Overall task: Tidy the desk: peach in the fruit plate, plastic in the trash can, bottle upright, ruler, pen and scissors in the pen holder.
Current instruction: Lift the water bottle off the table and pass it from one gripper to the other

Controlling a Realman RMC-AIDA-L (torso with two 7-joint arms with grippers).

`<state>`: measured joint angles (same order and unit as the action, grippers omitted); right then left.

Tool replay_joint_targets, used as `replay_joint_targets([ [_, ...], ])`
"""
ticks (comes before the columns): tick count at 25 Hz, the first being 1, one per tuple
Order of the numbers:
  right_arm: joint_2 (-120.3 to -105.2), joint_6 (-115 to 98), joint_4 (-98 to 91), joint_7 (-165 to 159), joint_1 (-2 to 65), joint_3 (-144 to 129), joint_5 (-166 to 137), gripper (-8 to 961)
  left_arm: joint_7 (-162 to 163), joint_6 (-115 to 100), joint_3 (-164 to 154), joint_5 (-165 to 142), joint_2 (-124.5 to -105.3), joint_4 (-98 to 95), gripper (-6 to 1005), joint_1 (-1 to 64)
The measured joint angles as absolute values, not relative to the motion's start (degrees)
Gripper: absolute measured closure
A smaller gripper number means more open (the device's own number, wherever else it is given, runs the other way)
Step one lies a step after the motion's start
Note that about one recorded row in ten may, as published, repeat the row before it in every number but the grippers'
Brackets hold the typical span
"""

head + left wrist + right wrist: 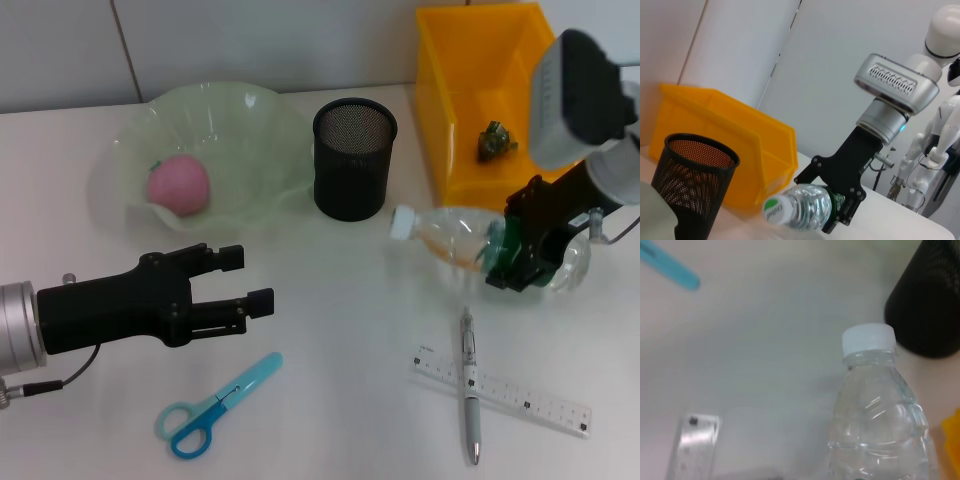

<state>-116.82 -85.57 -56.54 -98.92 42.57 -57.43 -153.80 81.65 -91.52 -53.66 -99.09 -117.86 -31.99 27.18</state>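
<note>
The right claw point(522, 262) grips the clear plastic bottle with a white cap point(470, 243), which is held just above the white worktop point(340, 340) beside the yellow bin point(436, 100), cap toward the black mesh pen holder point(354, 158). The left claw point(250, 280) hovers with fingers spread, empty, above the blue scissors point(215, 405).

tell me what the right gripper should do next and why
Probably tip the bottle up onto its base. The right gripper is clamped around the bottle's body, which is held just above the table, cap toward the pen holder. The left gripper hangs open above the scissors.
</note>
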Motion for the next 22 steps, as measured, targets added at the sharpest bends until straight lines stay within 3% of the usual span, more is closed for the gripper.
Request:
replay_joint_targets([
  [16,-113.09,-97.75,-57.94,-89.29,35.15,-44.12,-120.84,188,78.84,-95.28,-53.61,-89.27,-118.24,-29.83,156,26.54],
  [22,-113.55,-100.29,-55.45,-86.62,32.31,-44.17,-109.49,187,77.25,-96.2,-53.63,-84.72,-118.44,-28.93,157,26.52],
])
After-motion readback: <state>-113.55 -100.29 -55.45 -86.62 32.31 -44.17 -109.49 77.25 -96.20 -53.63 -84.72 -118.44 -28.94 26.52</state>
